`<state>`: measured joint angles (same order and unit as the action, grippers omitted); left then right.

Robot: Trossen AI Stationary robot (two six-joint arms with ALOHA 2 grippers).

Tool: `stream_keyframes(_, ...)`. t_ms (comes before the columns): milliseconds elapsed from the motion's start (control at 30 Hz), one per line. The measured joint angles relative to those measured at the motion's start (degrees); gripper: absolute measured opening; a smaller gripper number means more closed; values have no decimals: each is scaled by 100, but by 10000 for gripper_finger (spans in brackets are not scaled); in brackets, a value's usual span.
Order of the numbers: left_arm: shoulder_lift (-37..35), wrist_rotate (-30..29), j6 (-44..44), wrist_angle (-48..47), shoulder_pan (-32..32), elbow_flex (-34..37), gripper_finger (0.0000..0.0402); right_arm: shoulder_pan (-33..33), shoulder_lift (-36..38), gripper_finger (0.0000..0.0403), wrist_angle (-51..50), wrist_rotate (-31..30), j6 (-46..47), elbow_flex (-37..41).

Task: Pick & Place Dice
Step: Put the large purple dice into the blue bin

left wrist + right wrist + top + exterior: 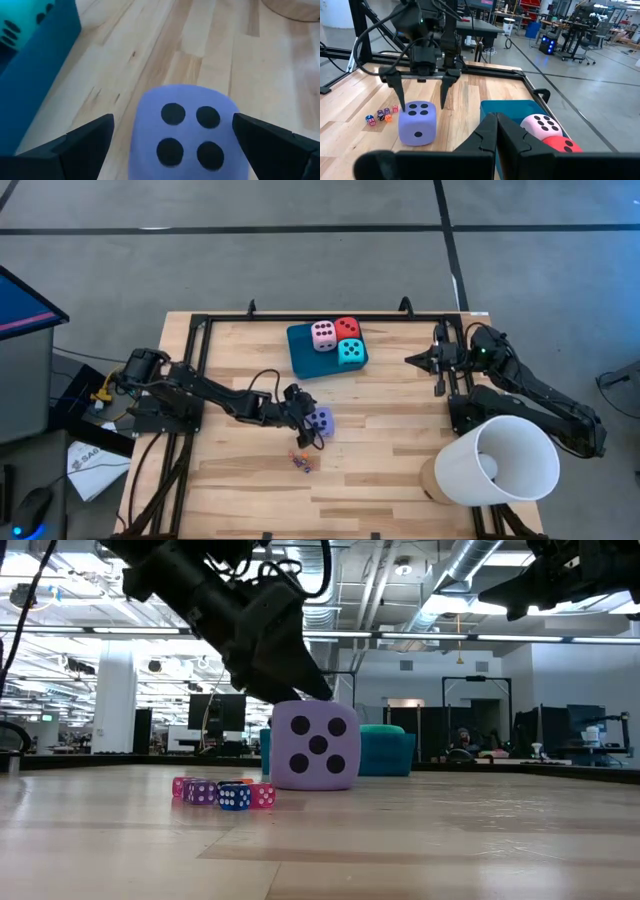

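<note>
The left gripper (312,430) is over the purple die (320,421), which sits on the bare table (400,440) in front of the tray (300,352); its fingers (398,89) stand spread wide, one on each side of the die, their tips above its top edge and not pressing it, so the die is straddled but not grasped; in the left wrist view the die's four-pip face lies between the two dark fingers, with a gap on the left side only; in the low view the five-pip face looks toward the camera; a cluster of small dice (222,793) lies just beside the purple die, nearer the table's front edge; the pink die (324,335), red die (347,328) and turquoise die (350,352) sit packed together on the teal tray at the table's back; the right gripper (412,360) hangs clenched and empty over the table's right side, well apart from the tray; a white lamp stands upright at the front right corner.
</note>
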<state>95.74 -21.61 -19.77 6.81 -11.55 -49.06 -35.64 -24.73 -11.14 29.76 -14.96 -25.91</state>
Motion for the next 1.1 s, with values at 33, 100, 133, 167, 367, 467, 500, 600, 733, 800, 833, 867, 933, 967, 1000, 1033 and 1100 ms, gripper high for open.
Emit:
stream_keyframes(33,55,5,-9,53,0,0,398,0,0,0,0,0,0,0)
stream_keyframes(100,115,59,-6,167,-6,-9,398,0,0,0,0,0,0,0)
stream_keyframes(133,162,93,-8,254,-17,-10,398,0,0,0,0,0,0,0)
stream_keyframes(167,184,144,-17,295,-27,-13,398,0,0,0,-1,0,0,0)
stream_keyframes(367,105,160,45,239,-40,-4,398,1,0,0,0,0,0,-2)
stream_keyframes(467,80,73,174,185,-28,-3,398,0,0,0,-1,0,0,0)
stream_keyframes(500,77,46,179,198,-28,-2,398,0,0,0,-2,0,0,0)
stream_keyframes(600,68,35,184,212,-13,-2,398,0,0,0,-2,0,0,0)
stream_keyframes(733,68,33,168,214,-11,-2,398,0,0,0,-4,0,0,0)
stream_keyframes(800,68,33,133,220,-11,-2,398,0,0,0,-7,0,0,0)
stream_keyframes(833,68,33,117,229,-11,-2,398,0,0,0,-7,0,0,0)
stream_keyframes(867,68,33,109,240,-11,-2,398,0,0,0,-13,0,0,0)
stream_keyframes(933,67,29,105,264,-11,-2,398,0,0,0,-28,0,0,0)
stream_keyframes(967,66,25,105,263,-11,-2,398,0,0,0,-28,0,0,0)
stream_keyframes(1000,66,15,103,262,-11,-2,398,0,0,0,-32,0,0,0)
stream_keyframes(1033,64,13,103,262,-11,-2,398,0,0,0,-38,0,0,0)
stream_keyframes(1100,64,13,100,262,-11,-2,398,0,0,0,-42,0,0,0)
